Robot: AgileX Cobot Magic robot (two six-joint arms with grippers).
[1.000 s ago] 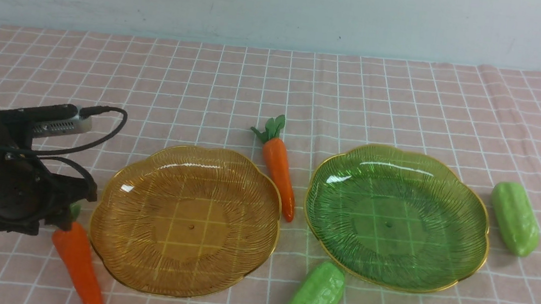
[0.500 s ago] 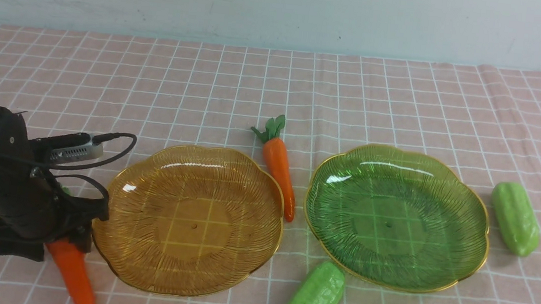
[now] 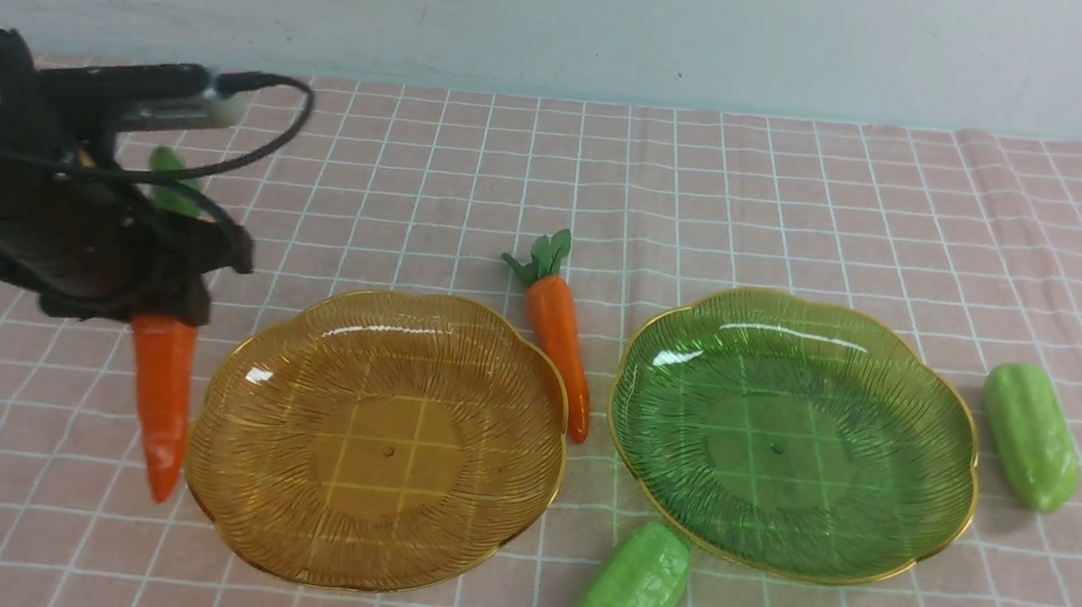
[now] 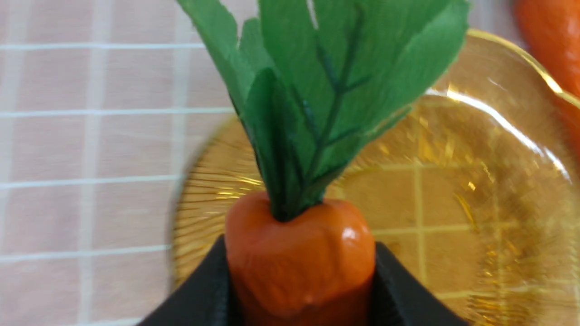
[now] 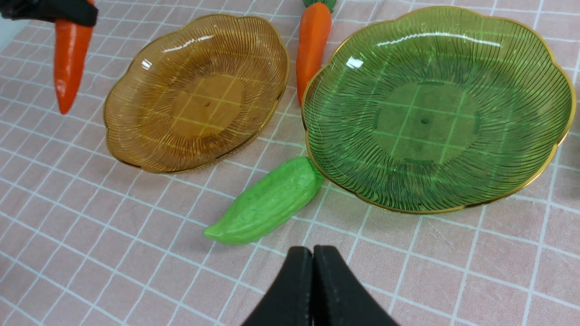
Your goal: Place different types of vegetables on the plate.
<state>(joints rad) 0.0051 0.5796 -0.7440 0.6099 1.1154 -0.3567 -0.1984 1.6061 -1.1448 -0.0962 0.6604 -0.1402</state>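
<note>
On the table's pink checked cloth (image 3: pixel 814 191), wide room lies beyond the amber plate (image 3: pixel 375 447) and green plate (image 3: pixel 788 440). Left fingers (image 4: pixel 199 299) clamp a carrot (image 3: pixel 160 384) below its leaves, tip hanging just outside the amber rim. A second carrot (image 3: pixel 557 345) lies between the plates. A gourd (image 3: pixel 625 604) lies at the green plate's near rim, the other gourd (image 3: pixel 1030 435) off its right rim. Right fingers (image 5: pixel 299 290) are pressed together.

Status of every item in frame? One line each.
Left gripper: shut on left carrot, near its top.
Left carrot: in the air, tip down, beside amber plate.
Middle carrot: lying on cloth between the plates.
Near gourd: on cloth, by green plate's near rim.
Right gourd: on cloth, right of green plate.
Amber plate: empty.
Green plate: empty.
Right gripper: shut, empty.
</note>
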